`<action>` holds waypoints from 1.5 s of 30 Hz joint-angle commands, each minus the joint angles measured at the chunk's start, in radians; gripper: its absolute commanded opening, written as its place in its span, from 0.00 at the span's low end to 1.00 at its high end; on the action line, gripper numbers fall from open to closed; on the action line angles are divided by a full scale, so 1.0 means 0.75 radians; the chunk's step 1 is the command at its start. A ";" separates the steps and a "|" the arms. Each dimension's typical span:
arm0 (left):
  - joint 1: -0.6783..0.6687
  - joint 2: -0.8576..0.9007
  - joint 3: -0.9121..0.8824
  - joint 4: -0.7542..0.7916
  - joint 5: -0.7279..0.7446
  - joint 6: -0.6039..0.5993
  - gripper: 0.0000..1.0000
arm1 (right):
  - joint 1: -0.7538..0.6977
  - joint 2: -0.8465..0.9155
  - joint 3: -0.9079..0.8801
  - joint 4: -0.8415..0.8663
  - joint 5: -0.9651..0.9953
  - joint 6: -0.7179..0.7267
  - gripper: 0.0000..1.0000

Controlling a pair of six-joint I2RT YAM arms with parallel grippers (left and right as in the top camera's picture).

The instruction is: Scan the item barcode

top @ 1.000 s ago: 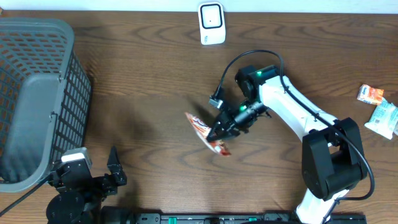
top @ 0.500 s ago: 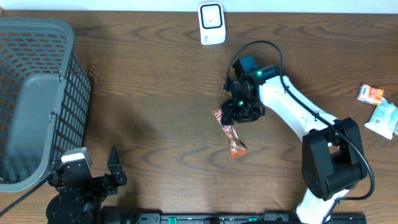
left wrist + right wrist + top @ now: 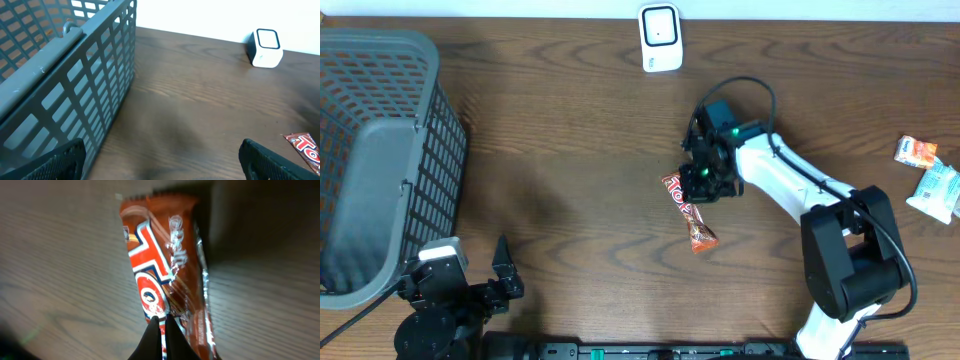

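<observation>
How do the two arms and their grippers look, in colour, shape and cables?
The right arm has white links, black joints, a green light and a looping black cable. The left arm is black with a white block. The left gripper and right gripper have black fingers.

Candy bar cut off at right picture edge, left wrist view. Basket cropped left, overhead. Packets at right edge of table: print too small to read.
</observation>
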 commanded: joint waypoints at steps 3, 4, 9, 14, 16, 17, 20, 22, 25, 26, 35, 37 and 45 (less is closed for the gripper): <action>0.005 -0.006 -0.001 0.002 0.012 -0.002 0.98 | -0.006 0.045 -0.080 0.089 -0.069 0.055 0.01; 0.005 -0.006 -0.001 0.002 0.012 -0.002 0.98 | -0.006 0.060 -0.083 0.089 -0.038 0.065 0.01; 0.005 -0.006 -0.001 0.002 0.012 -0.002 0.98 | -0.006 0.130 -0.083 0.055 0.323 0.166 0.01; 0.005 -0.006 -0.001 0.002 0.012 -0.002 0.98 | -0.008 0.129 -0.019 -0.041 0.543 0.175 0.01; 0.005 -0.006 -0.001 0.002 0.012 -0.002 0.98 | -0.007 0.129 0.055 -0.102 0.583 0.175 0.01; 0.005 -0.006 -0.001 0.002 0.012 -0.002 0.98 | -0.007 0.129 0.109 -0.145 0.581 0.168 0.01; 0.005 -0.006 -0.001 0.002 0.012 -0.002 0.98 | -0.007 0.129 0.289 -0.292 0.493 0.125 0.01; 0.005 -0.006 -0.001 0.002 0.012 -0.002 0.98 | -0.004 0.129 0.390 -0.370 0.413 0.077 0.01; 0.005 -0.006 -0.001 0.002 0.012 -0.002 0.98 | -0.003 0.129 0.476 -0.434 0.347 0.060 0.01; 0.005 -0.006 -0.001 0.002 0.012 -0.002 0.98 | -0.003 0.129 0.478 -0.436 0.347 0.061 0.01; 0.005 -0.006 -0.001 0.002 0.012 -0.002 0.98 | 0.014 0.142 0.156 -0.227 0.377 0.157 0.01; 0.005 -0.006 -0.001 0.002 0.012 -0.002 0.98 | 0.014 0.142 0.087 -0.181 0.441 0.222 0.01; 0.005 -0.006 -0.001 0.002 0.012 -0.002 0.98 | 0.014 0.141 0.127 -0.240 0.587 0.201 0.01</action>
